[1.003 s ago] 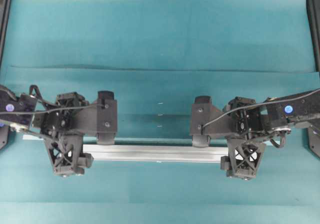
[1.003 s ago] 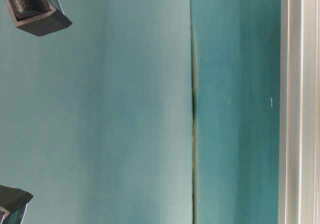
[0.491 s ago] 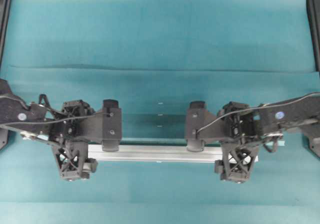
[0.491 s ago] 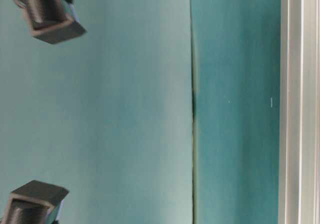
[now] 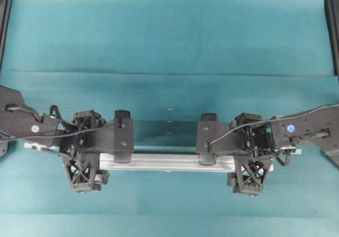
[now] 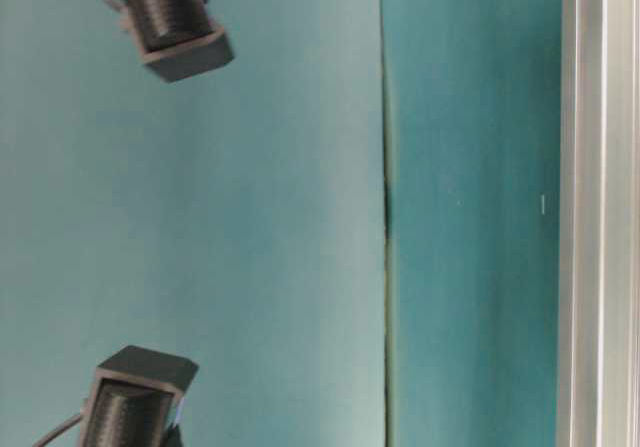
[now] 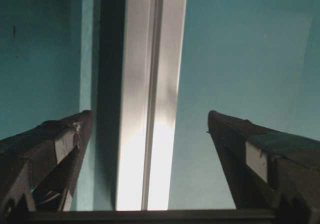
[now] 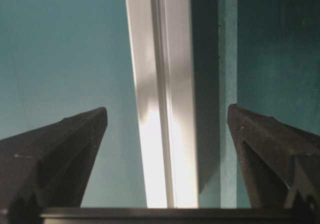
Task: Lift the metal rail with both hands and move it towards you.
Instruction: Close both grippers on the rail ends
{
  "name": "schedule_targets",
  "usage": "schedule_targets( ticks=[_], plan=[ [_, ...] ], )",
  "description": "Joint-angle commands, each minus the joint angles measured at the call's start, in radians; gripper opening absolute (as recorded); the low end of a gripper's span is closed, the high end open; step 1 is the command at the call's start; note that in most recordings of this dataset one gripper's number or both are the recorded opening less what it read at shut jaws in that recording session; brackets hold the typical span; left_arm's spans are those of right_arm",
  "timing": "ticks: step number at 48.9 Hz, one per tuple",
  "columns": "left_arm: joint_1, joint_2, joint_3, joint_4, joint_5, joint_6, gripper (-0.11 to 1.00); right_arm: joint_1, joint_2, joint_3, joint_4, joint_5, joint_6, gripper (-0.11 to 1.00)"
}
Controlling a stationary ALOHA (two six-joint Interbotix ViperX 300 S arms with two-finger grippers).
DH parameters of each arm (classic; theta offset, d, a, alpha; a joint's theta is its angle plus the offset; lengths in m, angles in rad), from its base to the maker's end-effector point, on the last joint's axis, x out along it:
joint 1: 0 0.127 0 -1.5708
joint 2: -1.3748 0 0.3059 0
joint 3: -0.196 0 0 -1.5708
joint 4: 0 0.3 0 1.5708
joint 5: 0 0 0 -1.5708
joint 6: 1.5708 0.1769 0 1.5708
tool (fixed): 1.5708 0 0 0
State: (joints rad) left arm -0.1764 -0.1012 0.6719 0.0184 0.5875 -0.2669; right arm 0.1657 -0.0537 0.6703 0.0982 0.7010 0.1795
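The metal rail [image 5: 167, 163] lies flat on the teal cloth, running left to right near the front. My left gripper [image 5: 85, 160] hangs over its left part and my right gripper [image 5: 251, 160] over its right part. Both are open. In the left wrist view the rail [image 7: 150, 108] runs between the spread fingers of the left gripper [image 7: 148, 115] without touching either. The right wrist view shows the same: the rail [image 8: 162, 108] passes between the wide-apart fingers of the right gripper [image 8: 167, 109]. The rail's ends are hidden under the arms.
A thin pale-blue tape strip [image 7: 87, 58] [image 8: 227, 58] lies just behind the rail, parallel to it. A crease [image 5: 169, 73] crosses the cloth farther back. Black frame posts [image 5: 332, 25] stand at the side edges. Two black arm parts [image 6: 175, 27] show in the table-level view.
Both arms have slid inward along the rail, toward each other, and the black arm parts have moved further into the table-level view. The rail has not moved; both grippers stayed open.
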Motion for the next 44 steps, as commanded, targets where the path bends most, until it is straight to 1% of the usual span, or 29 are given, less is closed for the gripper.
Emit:
schedule_targets(
  ticks=[1,8,23,44],
  plan=[
    [-0.003,0.002,0.003,0.002,-0.021,0.003,1.00,0.003,0.014,0.011,-0.003,-0.023,-0.002,1.00],
    [-0.005,0.021,0.032,0.002,-0.046,0.008,1.00,0.003,0.032,0.029,-0.003,-0.060,-0.003,1.00],
    [-0.005,0.086,0.071,0.002,-0.144,0.003,1.00,0.003,0.091,0.060,-0.003,-0.147,-0.003,1.00],
    [-0.003,0.107,0.077,0.002,-0.179,0.003,0.99,0.005,0.115,0.067,-0.003,-0.172,0.000,1.00]
  ],
)
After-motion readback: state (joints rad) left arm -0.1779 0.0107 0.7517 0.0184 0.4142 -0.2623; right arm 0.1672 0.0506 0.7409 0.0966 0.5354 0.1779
